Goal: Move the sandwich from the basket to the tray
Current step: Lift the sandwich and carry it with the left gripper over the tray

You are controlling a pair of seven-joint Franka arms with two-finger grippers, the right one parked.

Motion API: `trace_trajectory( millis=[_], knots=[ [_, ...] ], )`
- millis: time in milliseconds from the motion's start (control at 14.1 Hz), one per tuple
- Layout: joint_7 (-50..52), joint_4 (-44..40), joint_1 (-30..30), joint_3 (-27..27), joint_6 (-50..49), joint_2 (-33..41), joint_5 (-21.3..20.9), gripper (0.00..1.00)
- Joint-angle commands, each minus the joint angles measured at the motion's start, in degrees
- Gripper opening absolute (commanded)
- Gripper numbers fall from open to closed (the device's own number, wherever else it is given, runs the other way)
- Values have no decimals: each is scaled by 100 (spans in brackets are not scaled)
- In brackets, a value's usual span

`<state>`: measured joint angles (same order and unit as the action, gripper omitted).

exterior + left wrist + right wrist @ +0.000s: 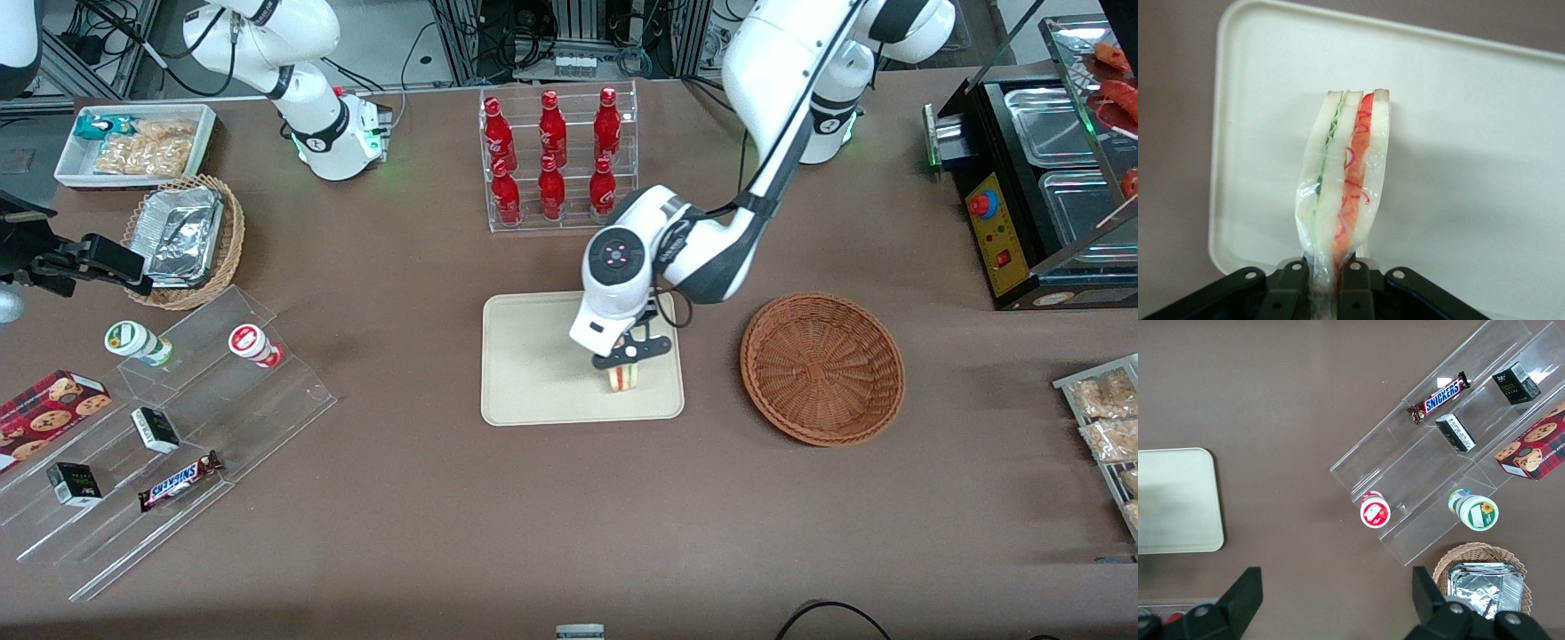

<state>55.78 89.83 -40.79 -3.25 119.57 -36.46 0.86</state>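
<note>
The sandwich point(625, 377) is a wrapped wedge of white bread with red and green filling. It stands on edge over the cream-beige tray point(533, 373), at the tray's corner nearest the front camera and the basket. My left gripper point(629, 356) is shut on the sandwich's wrapper end, as the left wrist view shows point(1326, 283), with the sandwich point(1345, 173) above the tray point(1471, 133). I cannot tell whether it touches the tray. The reddish-brown wicker basket point(822, 367) lies empty beside the tray, toward the working arm's end.
A clear rack of red bottles point(558, 156) stands farther from the camera than the tray. A lighter wicker basket with foil containers point(182, 238), a white bin of snacks point(135, 144) and clear steps with snacks point(160, 444) lie toward the parked arm's end.
</note>
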Motion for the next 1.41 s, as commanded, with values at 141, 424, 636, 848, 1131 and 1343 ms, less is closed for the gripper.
trace_trajectory(
  millis=[141, 424, 636, 848, 1131, 1343],
  knots=[
    [232, -519, -254, 70, 83, -484, 63, 8],
    [170, -510, -236, 70, 295, -468, 63, 100],
    [179, -677, -219, 88, -72, -248, 2, 100],
    [144, -642, -166, 140, -573, 217, -16, 100],
    [136, -537, 289, 264, -1609, 832, 63, 100],
    [118, -327, 676, 290, -2033, 1114, 54, 100]
  ],
)
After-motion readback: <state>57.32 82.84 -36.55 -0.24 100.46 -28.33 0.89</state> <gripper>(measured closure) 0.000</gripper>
